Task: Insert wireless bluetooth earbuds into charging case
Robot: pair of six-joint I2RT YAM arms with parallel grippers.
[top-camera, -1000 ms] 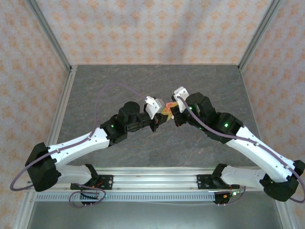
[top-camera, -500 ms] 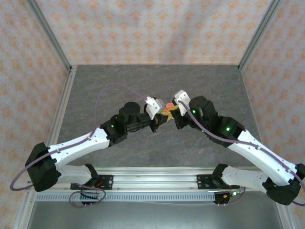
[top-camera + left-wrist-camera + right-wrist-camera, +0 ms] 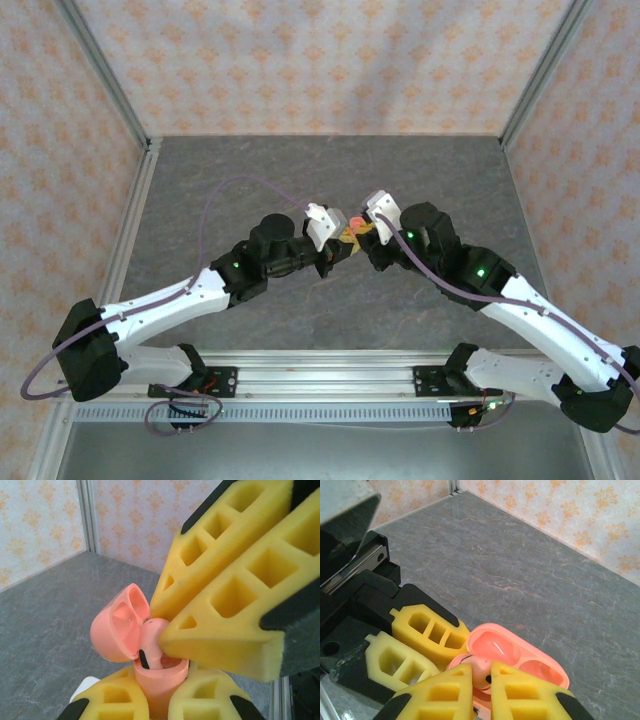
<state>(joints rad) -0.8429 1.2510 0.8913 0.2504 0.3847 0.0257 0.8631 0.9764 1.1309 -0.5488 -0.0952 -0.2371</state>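
Two grippers nose to nose over the middle of the grey table [image 3: 300,170], one pink case between them.
On the left, the left gripper [image 3: 159,692] has its yellow foam fingers [image 3: 117,700] squeezed on the bottom half of the coral-pink charging case [image 3: 117,630], held up off the table with its lid flipped open. A coral-pink earbud [image 3: 150,640] sits head-up at the case's mouth, stem down inside. Over on the right, the right gripper [image 3: 481,672] has its fingers [image 3: 225,630] nearly together, tips touching the earbud's head on either side. Honestly can't tell if they're actually pinching it or just resting against it.
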